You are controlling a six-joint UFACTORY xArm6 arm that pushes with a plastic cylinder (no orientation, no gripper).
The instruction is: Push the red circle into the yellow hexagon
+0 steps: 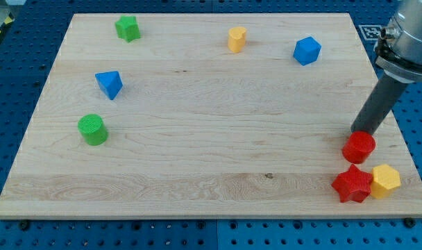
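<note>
Camera view: my tip (359,132) is seen touching the top edge of the red circle (359,147), bottom right of the board (211,160). The yellow hexagon (385,180) lies just below, touching 1 red star (352,184). The rod holds nothing.

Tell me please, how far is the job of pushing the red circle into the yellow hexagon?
Done: my tip has reached the red circle, at its top edge in the view. In hand: the circle sits close to the yellow hexagon, but a gap shows between them. Left: push the circle toward the view's bottom right until they touch. The red star lies beside the hexagon.
</note>
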